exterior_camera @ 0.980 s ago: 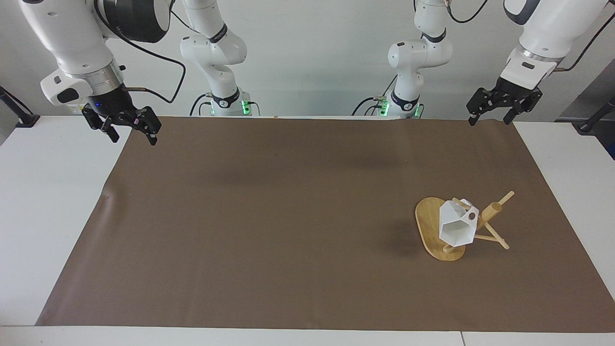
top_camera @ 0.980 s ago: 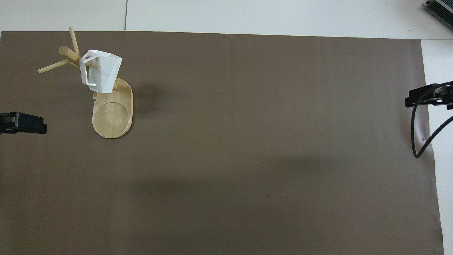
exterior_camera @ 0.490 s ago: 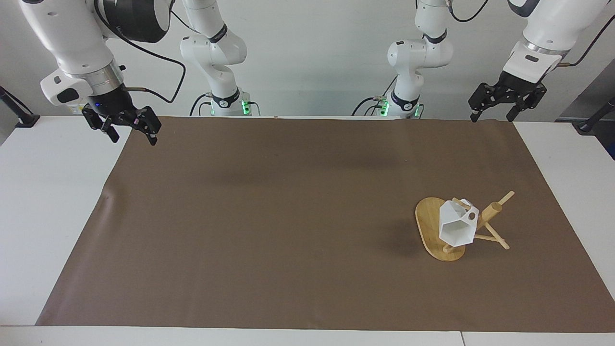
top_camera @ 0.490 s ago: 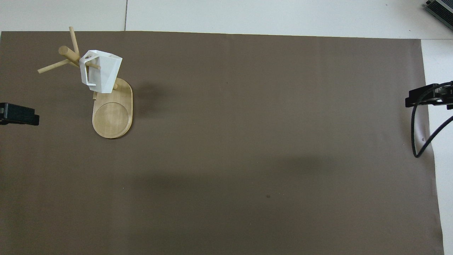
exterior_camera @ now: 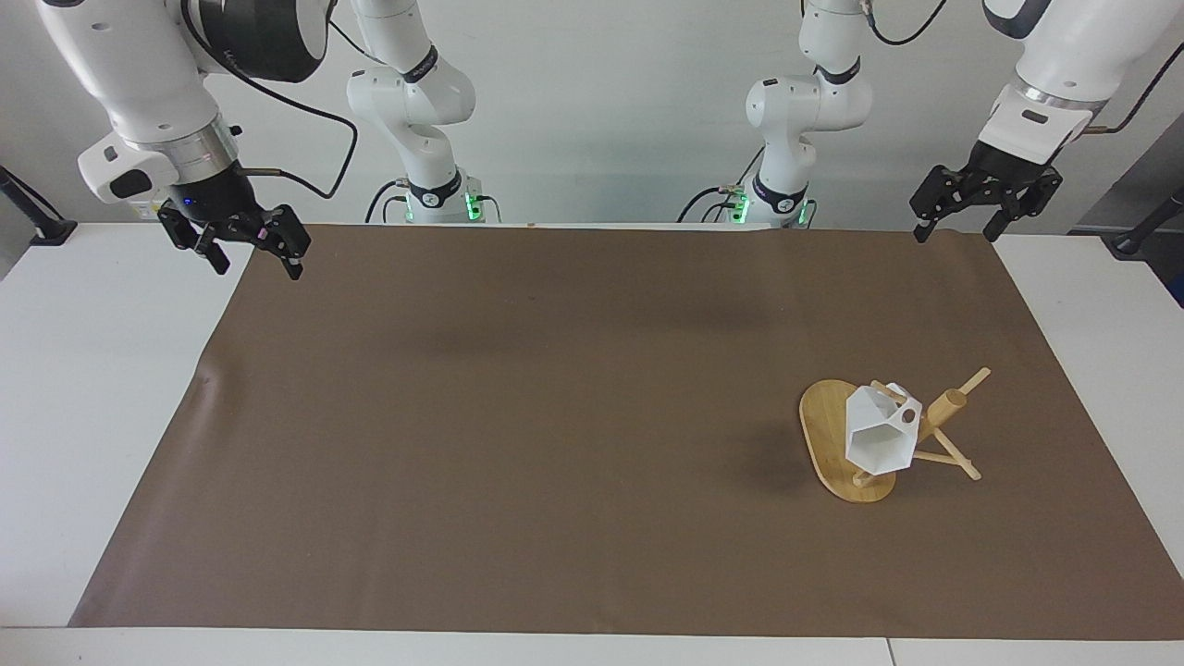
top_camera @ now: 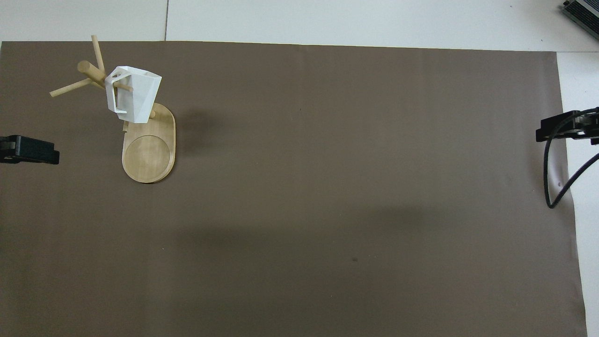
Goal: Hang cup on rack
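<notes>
The white faceted cup (exterior_camera: 879,433) (top_camera: 133,93) hangs by its handle on a peg of the bamboo rack (exterior_camera: 828,435) (top_camera: 149,154), which stands on the brown mat toward the left arm's end of the table. My left gripper (exterior_camera: 958,228) (top_camera: 32,150) is open and empty, raised over the mat's edge at the left arm's end, well apart from the rack. Open and empty too, my right gripper (exterior_camera: 259,260) (top_camera: 561,128) hangs over the mat's edge at the right arm's end, where that arm waits.
A brown mat (exterior_camera: 555,416) covers most of the white table (exterior_camera: 92,370). A black cable (top_camera: 554,178) loops down from the right arm over the mat's edge.
My left gripper has drifted slightly. The cup, rack and right gripper have not moved.
</notes>
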You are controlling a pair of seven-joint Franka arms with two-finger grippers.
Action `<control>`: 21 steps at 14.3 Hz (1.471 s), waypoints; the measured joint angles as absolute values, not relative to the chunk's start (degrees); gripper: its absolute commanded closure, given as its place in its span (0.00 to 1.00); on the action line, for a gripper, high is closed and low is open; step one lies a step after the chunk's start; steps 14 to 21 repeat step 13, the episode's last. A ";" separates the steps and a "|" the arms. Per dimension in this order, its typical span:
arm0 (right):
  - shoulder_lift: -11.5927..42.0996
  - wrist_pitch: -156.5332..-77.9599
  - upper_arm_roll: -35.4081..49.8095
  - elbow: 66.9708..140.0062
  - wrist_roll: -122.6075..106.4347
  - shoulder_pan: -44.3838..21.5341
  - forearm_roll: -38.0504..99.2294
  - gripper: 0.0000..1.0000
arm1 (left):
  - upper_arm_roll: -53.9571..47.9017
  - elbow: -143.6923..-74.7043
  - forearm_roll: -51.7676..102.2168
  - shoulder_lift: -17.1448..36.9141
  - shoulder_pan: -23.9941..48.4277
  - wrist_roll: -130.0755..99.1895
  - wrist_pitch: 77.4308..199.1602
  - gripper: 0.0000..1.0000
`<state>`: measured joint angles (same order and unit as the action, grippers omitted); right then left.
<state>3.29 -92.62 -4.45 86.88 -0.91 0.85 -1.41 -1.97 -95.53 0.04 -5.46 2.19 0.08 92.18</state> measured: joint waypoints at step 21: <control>3.29 -92.62 -4.45 86.88 -0.91 0.85 -1.41 0.00 | -2.42 -94.92 0.04 -5.91 2.23 -0.03 90.79 0.00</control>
